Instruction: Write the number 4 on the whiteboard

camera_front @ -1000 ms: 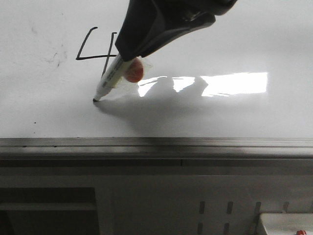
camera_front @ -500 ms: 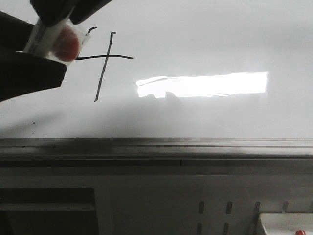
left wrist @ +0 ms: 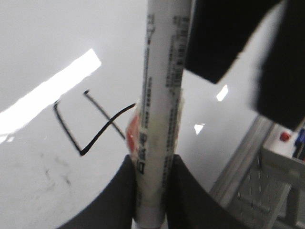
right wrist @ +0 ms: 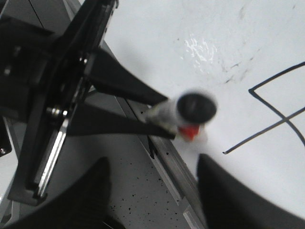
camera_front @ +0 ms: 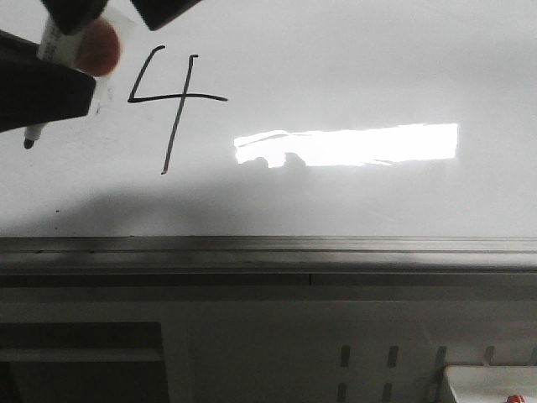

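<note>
The left gripper [left wrist: 151, 191], black and two-fingered, is clamped on a white cylindrical marker [left wrist: 159, 109] bearing printed text and an orange-red label; in the front view the marker's dark tip [camera_front: 28, 143] appears clear of the surface, though contact is hard to judge there. The right gripper [right wrist: 152, 191] shows only two dark, spread fingers with nothing between them. The thin black hand-drawn number 4 [camera_front: 172, 101] lies just beside the marker, toward the robot's right, and looks complete. Its long stem runs toward the grey metal bottom rail [camera_front: 268, 245], leaning slightly left; the crossbar lies across it. It sits in the left part of the glossy white-grey whiteboard [camera_front: 352, 59]. The left arm is the nearer.
</note>
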Motion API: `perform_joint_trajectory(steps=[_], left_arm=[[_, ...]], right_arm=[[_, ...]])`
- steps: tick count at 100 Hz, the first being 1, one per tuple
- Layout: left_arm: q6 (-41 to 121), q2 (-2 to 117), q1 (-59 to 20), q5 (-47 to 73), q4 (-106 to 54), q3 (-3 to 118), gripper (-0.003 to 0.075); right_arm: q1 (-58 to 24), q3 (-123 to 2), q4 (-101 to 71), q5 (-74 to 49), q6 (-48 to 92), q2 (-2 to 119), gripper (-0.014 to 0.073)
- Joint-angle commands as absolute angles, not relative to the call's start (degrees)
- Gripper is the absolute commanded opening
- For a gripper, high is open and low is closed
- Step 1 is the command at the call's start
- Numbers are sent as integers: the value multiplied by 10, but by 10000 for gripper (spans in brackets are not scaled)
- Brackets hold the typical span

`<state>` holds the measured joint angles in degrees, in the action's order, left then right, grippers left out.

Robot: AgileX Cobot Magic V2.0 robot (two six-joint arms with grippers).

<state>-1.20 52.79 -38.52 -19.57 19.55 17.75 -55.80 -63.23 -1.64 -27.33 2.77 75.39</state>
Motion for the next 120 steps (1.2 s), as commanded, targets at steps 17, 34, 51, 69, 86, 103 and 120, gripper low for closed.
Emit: perform_joint_trajectory(steps=[17, 34, 51, 69, 86, 103, 120], left_arm=[[-23, 545, -361, -121, -155, 237, -20], [-24, 586, -312, -15, -209, 292, -20], [-23, 613, -296, 13, -245, 317, -20], [-23, 616, -296, 16, -248, 317, 48], [-23, 616, -296, 18, -248, 317, 311], [-23, 598, -296, 26, -248, 317, 376], [-21, 513, -296, 48, -216, 317, 341]], right_arm=[[-544, -650, -11, -254, 31, 722, 573], [-544, -650, -11, -262, 31, 719, 573], [-544, -650, -11, -268, 31, 718, 573], [-544, -650, -11, -286, 31, 718, 573], [-544, -650, -11, -293, 31, 717, 573], [-544, -650, -3, -292, 31, 703, 572], [-544, -631, 22, -275, 31, 649, 427]])
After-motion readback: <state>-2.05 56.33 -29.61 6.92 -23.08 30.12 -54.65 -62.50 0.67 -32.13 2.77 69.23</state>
